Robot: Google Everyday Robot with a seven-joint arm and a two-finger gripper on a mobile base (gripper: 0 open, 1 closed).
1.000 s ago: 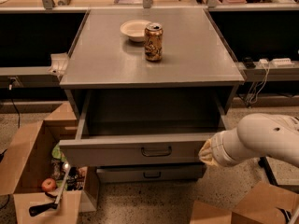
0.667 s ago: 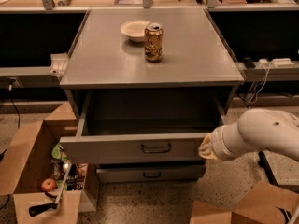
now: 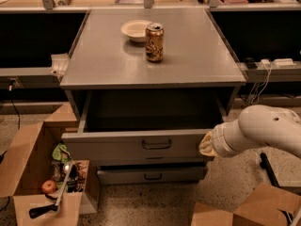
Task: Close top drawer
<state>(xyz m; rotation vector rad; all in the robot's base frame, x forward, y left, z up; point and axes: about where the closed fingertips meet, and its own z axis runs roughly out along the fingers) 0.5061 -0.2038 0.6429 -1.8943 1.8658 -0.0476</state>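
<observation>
Gripper (image 3: 205, 146) sits at the right end of the top drawer (image 3: 117, 146) front, at or touching the face near its right corner. Contact looks likely but I can't confirm it. Grip state: can't tell whether it's released or clenched, since the tip is tucked against the panel. It holds nothing that I can see.

Key geometry: the drawer front runs left-right and lies directly left of the gripper. The drawer is pulled well out of the cabinet (image 3: 103, 65), with its interior dark and exposed. Closing travel is away from the camera, into the carcass.

The gripper is well right of the centre handle (image 3: 156, 145), so my read is that a push from here is off-axis and the drawer may rack on its slides.

The lower drawer (image 3: 150, 175) sits below, further in. A can (image 3: 154, 42) and a bowl (image 3: 135, 30) are on top, out of the way.
</observation>
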